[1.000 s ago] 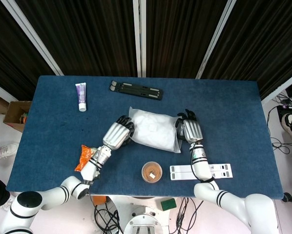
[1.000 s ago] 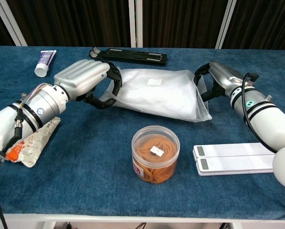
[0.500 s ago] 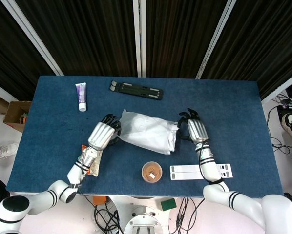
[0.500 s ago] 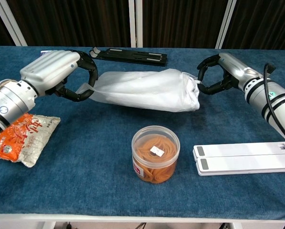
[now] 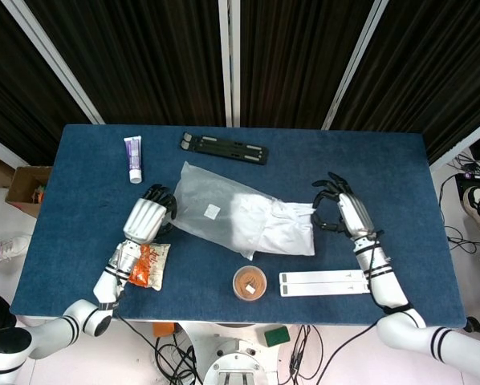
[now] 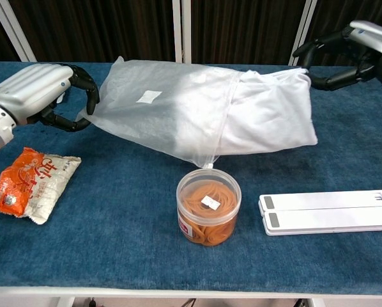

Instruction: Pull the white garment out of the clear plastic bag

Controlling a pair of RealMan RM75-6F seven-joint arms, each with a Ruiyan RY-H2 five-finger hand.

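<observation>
The clear plastic bag (image 5: 204, 210) (image 6: 149, 105) is stretched out above the table's middle. My left hand (image 5: 146, 216) (image 6: 34, 94) grips its left end with curled fingers. The white garment (image 5: 280, 228) (image 6: 271, 115) sticks out of the bag's right, open end, with its left part still inside the plastic. My right hand (image 5: 344, 212) (image 6: 351, 51) holds the garment's right edge. In the chest view both bag and garment hang lifted off the table between the two hands.
A round jar of rubber bands (image 5: 250, 283) (image 6: 208, 206) stands just in front of the bag. Two white bars (image 5: 324, 281) lie front right, an orange snack packet (image 5: 148, 265) front left. A toothpaste tube (image 5: 133, 158) and a black flat item (image 5: 224, 148) lie at the back.
My hands have moved apart, left going left and right going right. The bag has been raised and stretched, and the garment has slid partly out of its right end.
</observation>
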